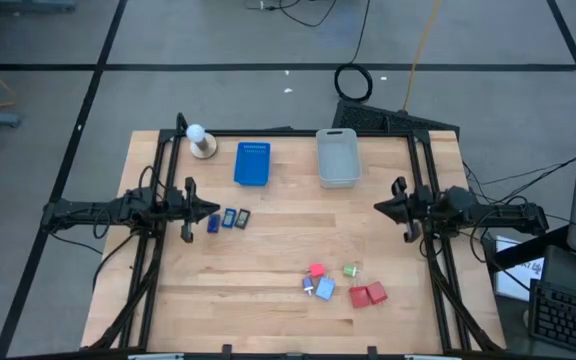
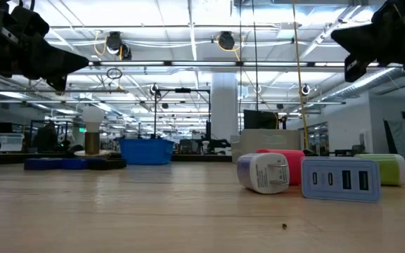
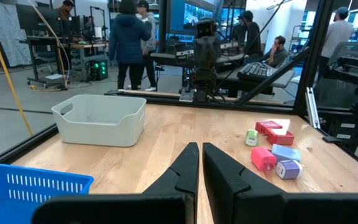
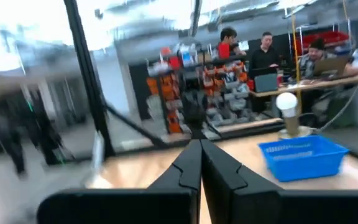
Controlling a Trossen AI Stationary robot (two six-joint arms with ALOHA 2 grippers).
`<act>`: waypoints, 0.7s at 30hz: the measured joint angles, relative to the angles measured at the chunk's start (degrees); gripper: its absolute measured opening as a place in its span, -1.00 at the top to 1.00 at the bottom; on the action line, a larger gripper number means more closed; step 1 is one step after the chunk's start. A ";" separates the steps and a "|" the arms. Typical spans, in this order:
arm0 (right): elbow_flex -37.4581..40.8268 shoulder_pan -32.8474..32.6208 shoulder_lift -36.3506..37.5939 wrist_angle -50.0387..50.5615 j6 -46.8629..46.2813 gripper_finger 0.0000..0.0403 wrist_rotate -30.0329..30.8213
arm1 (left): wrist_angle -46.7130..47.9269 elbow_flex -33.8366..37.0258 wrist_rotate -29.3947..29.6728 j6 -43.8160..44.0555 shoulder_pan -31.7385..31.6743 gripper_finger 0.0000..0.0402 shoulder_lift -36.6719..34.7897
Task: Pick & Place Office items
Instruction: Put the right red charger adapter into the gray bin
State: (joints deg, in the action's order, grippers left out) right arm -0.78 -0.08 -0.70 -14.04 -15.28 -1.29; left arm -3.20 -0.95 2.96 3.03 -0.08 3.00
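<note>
The office items lie in two groups on the wooden table. Several small pieces, red blocks [image 1: 367, 294], a pink one [image 1: 316, 271], a green one [image 1: 350, 270] and light-blue ones [image 1: 324, 288], sit near the front right. Three small dark-blue and grey rectangles [image 1: 229, 218] lie at mid-left. My left gripper [image 1: 208, 208] hovers level at the left edge, shut and holding nothing, just left of those rectangles. My right gripper [image 1: 380, 207] hovers at the right edge, shut and holding nothing. Both also show in the wrist views, the left gripper [image 3: 201, 148] and the right gripper [image 4: 199, 144].
A blue basket [image 1: 252, 163] and a pale grey bin [image 1: 337, 157] stand at the table's far side. A white ball on a round base [image 1: 200, 141] stands at the far left. Black frame rails run along both table sides. People stand in the room beyond.
</note>
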 joint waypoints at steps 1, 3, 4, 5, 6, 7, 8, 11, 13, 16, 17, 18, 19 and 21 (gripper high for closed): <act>0.00 -0.01 -0.04 -0.55 -2.89 1.00 -0.14 | 0.00 0.00 -0.02 0.00 0.00 0.89 0.00; 0.00 -0.01 -0.06 -2.21 -7.68 1.00 -0.33 | 0.00 0.00 -0.02 0.00 0.02 0.89 -0.01; 0.00 -0.01 -0.03 -2.77 -9.34 1.00 -0.29 | 0.00 0.00 -0.02 0.00 0.02 0.89 0.00; 0.00 -0.01 -0.03 -3.03 -10.49 1.00 -0.14 | 0.00 0.01 -0.02 0.00 0.01 0.89 -0.01; 0.00 -0.01 -0.07 -3.31 -11.27 1.00 -0.16 | 0.00 0.00 -0.02 0.00 0.01 0.89 -0.02; 0.00 0.00 -0.09 -3.86 -11.67 1.00 -0.21 | 0.00 0.02 0.00 0.00 0.00 0.89 -0.02; 0.00 -0.01 -0.05 -4.43 -12.26 1.00 -0.33 | 0.00 0.00 -0.02 -0.02 0.02 0.89 0.00; 0.00 -0.08 -0.17 -3.07 -17.06 1.00 -3.38 | 0.00 0.00 0.00 -0.02 0.02 0.89 0.00; 0.00 -1.12 -1.01 -1.68 -19.74 1.00 -6.34 | 0.00 0.01 -0.02 0.00 0.01 0.89 -0.01; 0.00 -4.90 -3.28 -1.18 -20.44 1.00 -5.32 | 0.00 0.00 -0.02 0.00 0.01 0.89 -0.02; 0.00 -6.42 -4.35 -2.26 -19.81 1.00 -3.08 | 0.00 0.02 -0.02 0.00 0.02 0.89 -0.02; 0.00 -7.99 -5.61 -4.03 -18.99 1.00 -0.41 | 0.00 0.01 -0.01 0.00 0.01 0.89 0.00; 0.00 -9.62 -7.02 -6.14 -17.88 1.00 2.25 | -0.01 0.01 0.00 0.00 0.00 0.89 -0.01; 0.00 -12.67 -10.35 -11.18 -15.02 1.00 6.49 | 0.00 0.02 -0.02 0.00 0.00 0.89 0.00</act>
State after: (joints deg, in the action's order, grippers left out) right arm -0.78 -12.75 -11.05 -25.22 -30.29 5.20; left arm -3.20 -0.93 2.94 3.02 -0.08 3.01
